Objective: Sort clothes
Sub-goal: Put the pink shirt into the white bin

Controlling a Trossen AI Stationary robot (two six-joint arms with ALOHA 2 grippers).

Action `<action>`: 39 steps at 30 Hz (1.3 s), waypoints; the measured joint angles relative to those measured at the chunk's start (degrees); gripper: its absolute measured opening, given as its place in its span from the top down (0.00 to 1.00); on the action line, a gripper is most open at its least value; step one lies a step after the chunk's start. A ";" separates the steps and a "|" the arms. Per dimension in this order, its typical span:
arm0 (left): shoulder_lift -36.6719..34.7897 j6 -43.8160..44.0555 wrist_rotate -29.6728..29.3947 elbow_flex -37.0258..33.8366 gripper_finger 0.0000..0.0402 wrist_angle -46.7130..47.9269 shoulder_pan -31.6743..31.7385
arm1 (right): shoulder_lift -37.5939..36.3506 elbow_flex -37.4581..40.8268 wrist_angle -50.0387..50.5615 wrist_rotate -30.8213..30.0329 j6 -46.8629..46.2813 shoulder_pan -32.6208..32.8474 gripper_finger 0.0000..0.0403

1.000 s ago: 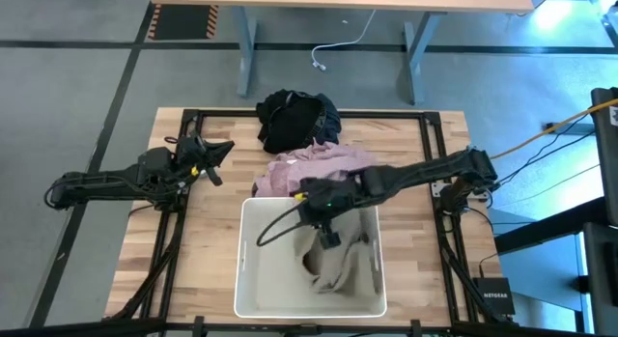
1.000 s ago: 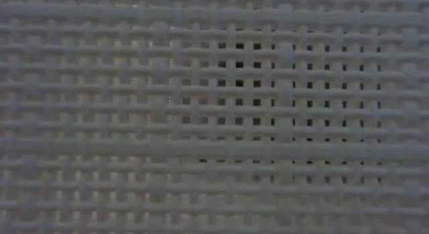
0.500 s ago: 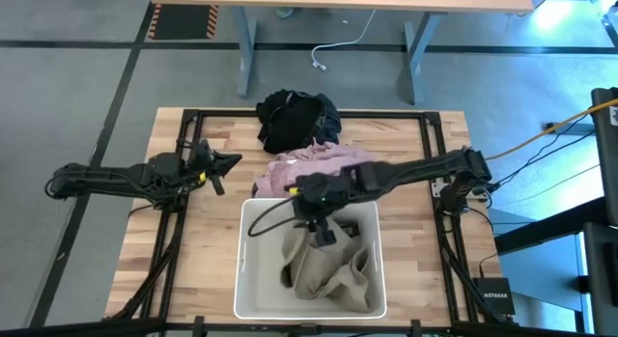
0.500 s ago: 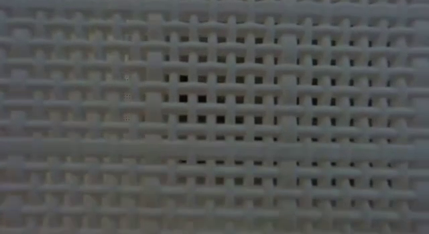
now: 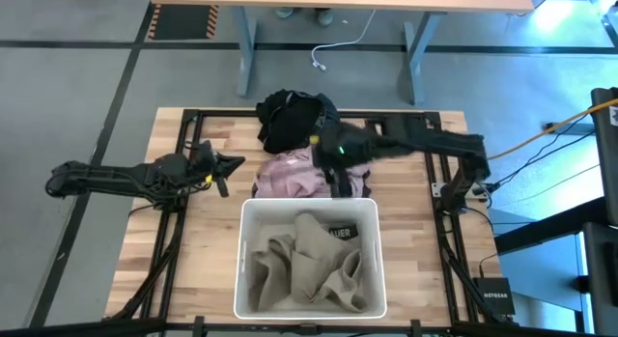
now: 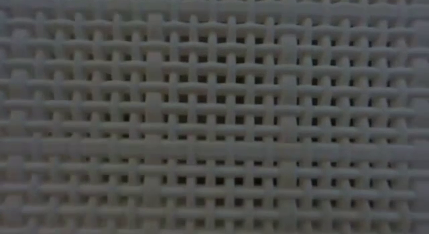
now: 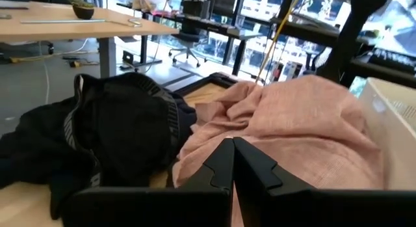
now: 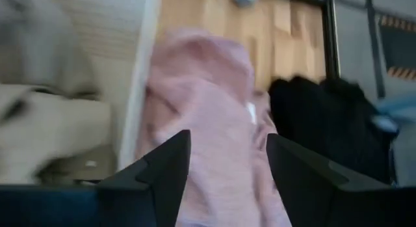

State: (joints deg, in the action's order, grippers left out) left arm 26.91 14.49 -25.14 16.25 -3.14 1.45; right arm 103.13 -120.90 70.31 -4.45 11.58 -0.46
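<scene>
- Sitting in the white rectangular plastic bin [image 5: 246, 279] at the near edge of the wooden slatted table [image 5: 203, 240]: a crumpled olive-khaki fabric garment [image 5: 307, 265], filling most of the bin floor.
- Lying on the table just beyond the bin's far wall: a rumpled pale pink fabric garment [image 5: 290, 175], also clear in the left wrist view [image 7: 305, 116] and the right wrist view [image 8: 201, 103].
- Heaped at the far edge of the table, touching the pink one: a black fabric garment [image 5: 290, 117], with a grey-striped band showing in the left wrist view [image 7: 123, 129].
- Right gripper [image 5: 341, 190] held over the pink garment, beside the bin's far wall; fingers [image 8: 166, 159] about half open, with nothing between them.
- Left gripper [image 5: 224, 173] stretched out well above the table's left side, aimed toward the pink and black garments, near but not touching; fingertips [image 7: 224, 159] pressed together, nothing held.
- Low view filled entirely by a grey woven mesh [image 6: 214, 113]; nothing else to be made out there.
</scene>
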 joint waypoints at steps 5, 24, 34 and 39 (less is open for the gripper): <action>1.55 0.04 -0.04 0.00 1.00 0.11 0.00 | 0.14 6.93 -4.09 2.99 3.29 -9.29 0.46; 4.79 -0.54 -0.67 0.00 1.00 0.48 0.13 | -5.09 10.23 3.40 27.52 3.78 -20.47 0.46; 4.73 -1.43 -1.23 0.00 1.00 -3.40 0.13 | -6.88 30.12 -15.60 23.04 4.90 -9.60 0.46; 4.73 -1.43 -1.27 0.00 1.00 -3.50 0.13 | -6.87 38.09 -25.02 17.45 5.34 -7.27 0.46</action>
State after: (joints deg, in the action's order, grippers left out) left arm 31.64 13.06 -26.41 16.25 -6.63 1.58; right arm 96.26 -82.81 45.29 12.99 16.92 -7.73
